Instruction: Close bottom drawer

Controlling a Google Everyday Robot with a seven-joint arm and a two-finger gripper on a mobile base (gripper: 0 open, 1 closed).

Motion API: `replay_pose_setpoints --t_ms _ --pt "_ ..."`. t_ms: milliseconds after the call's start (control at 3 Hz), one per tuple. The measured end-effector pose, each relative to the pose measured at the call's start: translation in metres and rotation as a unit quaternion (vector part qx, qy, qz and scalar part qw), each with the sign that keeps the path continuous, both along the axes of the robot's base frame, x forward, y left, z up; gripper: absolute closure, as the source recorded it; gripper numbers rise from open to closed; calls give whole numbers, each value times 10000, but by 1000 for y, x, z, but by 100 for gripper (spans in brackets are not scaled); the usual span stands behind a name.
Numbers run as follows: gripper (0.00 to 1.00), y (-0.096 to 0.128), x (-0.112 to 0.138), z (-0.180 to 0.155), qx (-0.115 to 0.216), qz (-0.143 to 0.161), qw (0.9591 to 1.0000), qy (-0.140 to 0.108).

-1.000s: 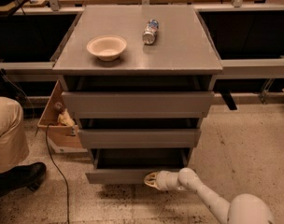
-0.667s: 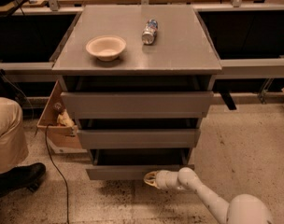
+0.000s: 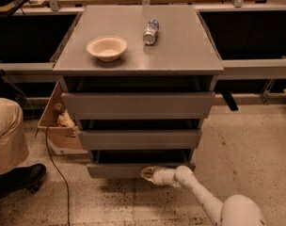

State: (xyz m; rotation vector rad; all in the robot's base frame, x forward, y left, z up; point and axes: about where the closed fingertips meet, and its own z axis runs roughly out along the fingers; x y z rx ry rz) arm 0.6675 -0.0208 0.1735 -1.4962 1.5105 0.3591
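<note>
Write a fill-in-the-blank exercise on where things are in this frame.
The robot's gripper is at the front panel of the plain grey handleless bottom drawer, which stands partly ____. The grey cabinet has ____ drawers. The silver-and-blue can lies on its ____ near the beige round bowl.
Missing: open; three; side.

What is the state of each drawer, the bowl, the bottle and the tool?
bottom drawer: partly open.
middle drawer: partly open.
top drawer: partly open.
bowl: upright, empty, on the cabinet top.
bottle: lying on its side.
tool: low, at the bottom drawer's front panel.
</note>
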Motion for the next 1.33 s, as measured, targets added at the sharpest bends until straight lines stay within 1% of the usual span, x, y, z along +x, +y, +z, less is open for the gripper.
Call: replay_pose_setpoints --t_ms 667,1000,1333 --pt "100 15 22 2 258 -280 9988 -300" --pt "100 33 33 1 502 -445 9967 -466" --pt "100 39 44 5 612 -545 9949 -597"
